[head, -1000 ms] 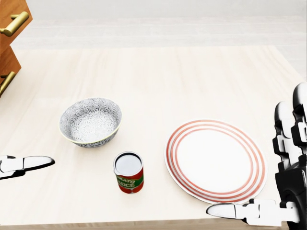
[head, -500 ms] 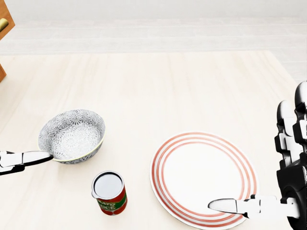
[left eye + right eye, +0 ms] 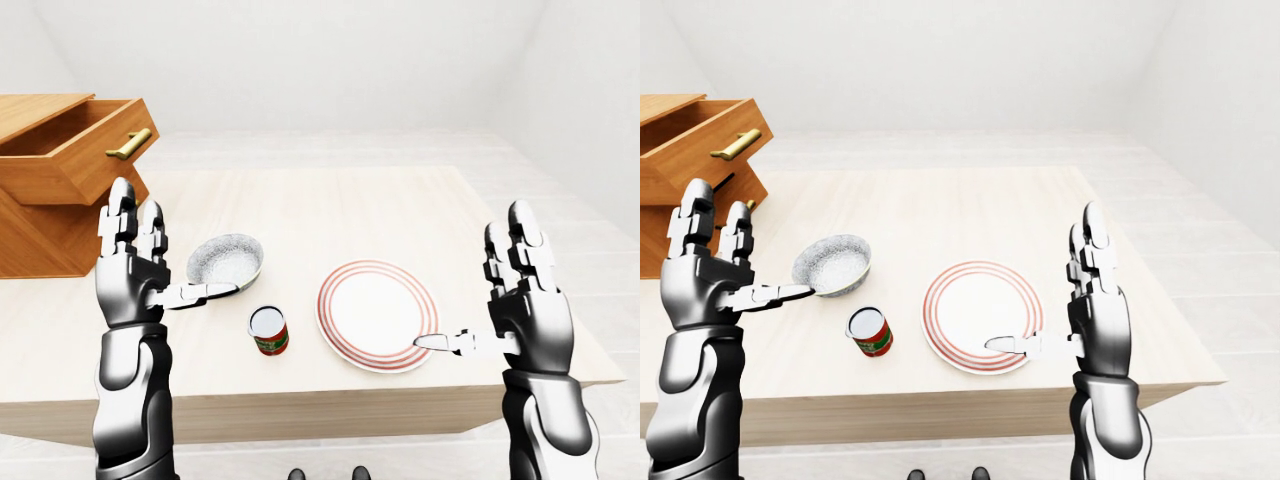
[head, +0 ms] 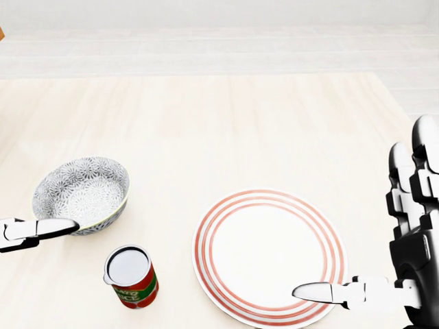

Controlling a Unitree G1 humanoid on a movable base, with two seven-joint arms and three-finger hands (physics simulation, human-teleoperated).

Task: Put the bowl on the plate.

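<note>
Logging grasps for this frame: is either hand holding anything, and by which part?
Nothing is held. The left hand stands open near the grey patterned bowl, the right hand open near the red-ringed white plate.

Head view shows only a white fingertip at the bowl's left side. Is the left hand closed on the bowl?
Observer: No. In the left-eye view the left hand is open, fingers upright. Only its thumb points at the bowl. I cannot tell whether it touches.
Operator: Right hand the same?
Observer: The right hand is open too and raised, its thumb tip over the plate rim.
Operator: Anything left of the bowl to mind?
Observer: A wooden cabinet with its top drawer pulled open, up and left of the left hand.
</note>
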